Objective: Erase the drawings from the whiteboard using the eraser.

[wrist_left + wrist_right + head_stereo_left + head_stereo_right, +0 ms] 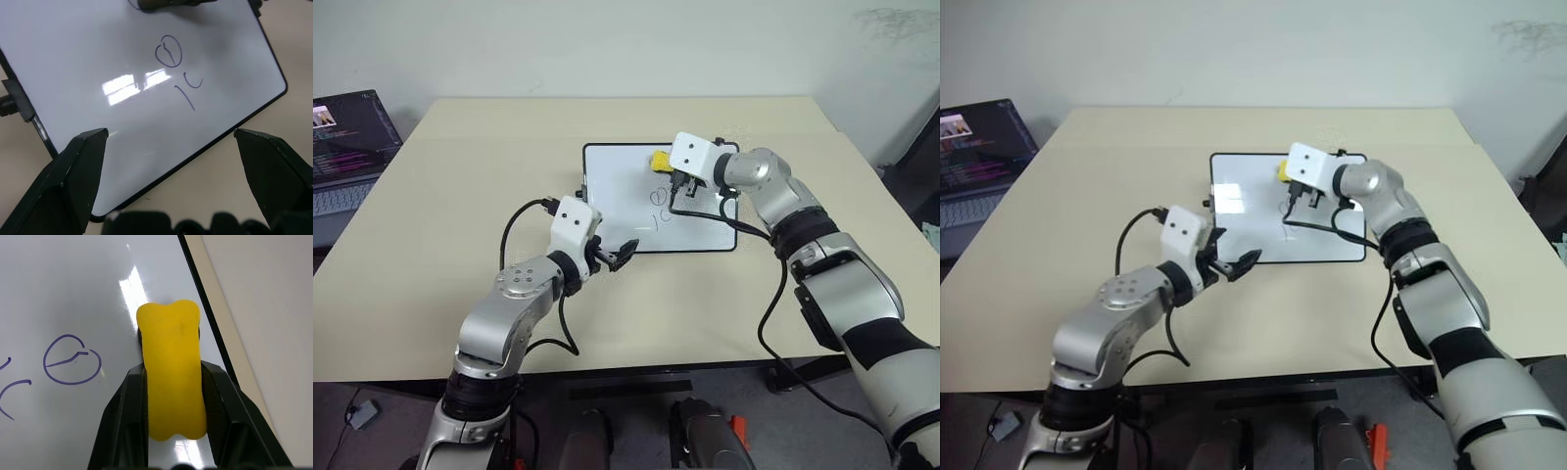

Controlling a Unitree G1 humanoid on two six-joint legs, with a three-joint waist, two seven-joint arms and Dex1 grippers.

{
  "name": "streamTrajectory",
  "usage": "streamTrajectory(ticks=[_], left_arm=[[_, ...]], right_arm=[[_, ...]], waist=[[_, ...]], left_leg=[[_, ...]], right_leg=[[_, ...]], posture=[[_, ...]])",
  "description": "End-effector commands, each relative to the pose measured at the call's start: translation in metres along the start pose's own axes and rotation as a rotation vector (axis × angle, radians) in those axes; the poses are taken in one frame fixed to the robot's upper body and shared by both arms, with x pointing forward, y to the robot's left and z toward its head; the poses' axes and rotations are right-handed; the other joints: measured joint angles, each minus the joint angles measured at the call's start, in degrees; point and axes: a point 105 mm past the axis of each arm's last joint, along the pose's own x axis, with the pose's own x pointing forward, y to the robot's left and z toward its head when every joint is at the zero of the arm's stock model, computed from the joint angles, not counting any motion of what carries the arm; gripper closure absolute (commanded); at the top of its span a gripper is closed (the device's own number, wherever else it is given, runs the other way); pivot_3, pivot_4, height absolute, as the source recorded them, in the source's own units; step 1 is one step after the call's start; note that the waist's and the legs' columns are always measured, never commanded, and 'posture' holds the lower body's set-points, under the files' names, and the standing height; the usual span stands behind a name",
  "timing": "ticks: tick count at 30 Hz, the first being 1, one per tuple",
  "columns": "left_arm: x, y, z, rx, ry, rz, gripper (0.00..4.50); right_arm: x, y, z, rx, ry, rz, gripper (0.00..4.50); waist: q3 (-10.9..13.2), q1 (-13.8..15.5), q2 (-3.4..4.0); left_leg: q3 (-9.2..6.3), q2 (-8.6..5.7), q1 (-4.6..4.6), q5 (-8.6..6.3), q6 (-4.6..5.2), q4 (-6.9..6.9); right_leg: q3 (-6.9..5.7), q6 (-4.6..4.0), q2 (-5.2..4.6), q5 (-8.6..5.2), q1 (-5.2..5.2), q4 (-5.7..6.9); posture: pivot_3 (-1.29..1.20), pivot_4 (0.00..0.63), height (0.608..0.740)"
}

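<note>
The whiteboard [617, 186] lies flat in the middle of the beige table, black-framed and glossy. Thin marker drawings [168, 51] sit near its centre: a circle with a stroke inside and some short curved strokes [188, 88] beside it. My right gripper [681, 183] hovers over the board's far half, shut on the yellow eraser [172, 367], which sticks out past the fingers close beside the circle [72, 359]. My left gripper [615, 257] stands open over the board's near left corner, nothing between its fingers [78, 171].
An open laptop [347, 147] with a lit screen stands past the table's far left corner. The table [450, 196] is bare around the board. A black cable [769, 304] hangs from my right arm over the near right edge.
</note>
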Motion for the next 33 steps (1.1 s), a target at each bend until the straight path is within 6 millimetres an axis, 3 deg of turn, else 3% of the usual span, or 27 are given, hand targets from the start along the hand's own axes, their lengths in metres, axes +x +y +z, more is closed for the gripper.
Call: streamTrajectory(ticks=[1,12,22,33], left_arm=[[-0.001,0.004,0.019,0.020,-0.043,0.048,0.00],[0.005,0.002,0.024,-0.072,0.012,0.098,0.00],[0.007,0.004,0.045,-0.068,-0.021,0.098,0.00],[0.008,0.012,0.069,-0.144,-0.042,0.156,0.00]], right_arm=[[-0.003,-0.016,0.017,-0.043,-0.041,-0.042,3.38],[-0.005,-0.023,0.010,-0.101,0.007,-0.068,3.38],[-0.007,-0.032,0.004,-0.156,0.046,-0.131,3.38],[-0.001,-0.010,-0.007,-0.257,0.089,-0.059,3.38]], waist=[[0.0,0.0,0.00],[0.0,0.0,0.00],[0.0,0.0,0.00],[0.0,0.0,-0.02]], left_leg=[[0.00,0.00,0.00,0.00,0.00,0.00],[-0.03,-0.01,-0.01,0.00,-0.01,-0.02],[-0.03,-0.02,-0.01,0.00,-0.02,-0.01],[-0.04,-0.03,0.04,0.01,-0.02,0.01]], right_leg=[[0.00,0.01,0.00,0.00,0.01,-0.01],[-0.01,0.05,0.00,0.02,0.01,-0.03],[-0.02,0.05,0.00,0.02,0.02,-0.03],[-0.01,0.08,0.00,0.04,0.07,-0.03]], posture=[[0.00,0.150,0.740],[0.00,0.150,0.740],[0.00,0.150,0.740],[0.00,0.150,0.740]])
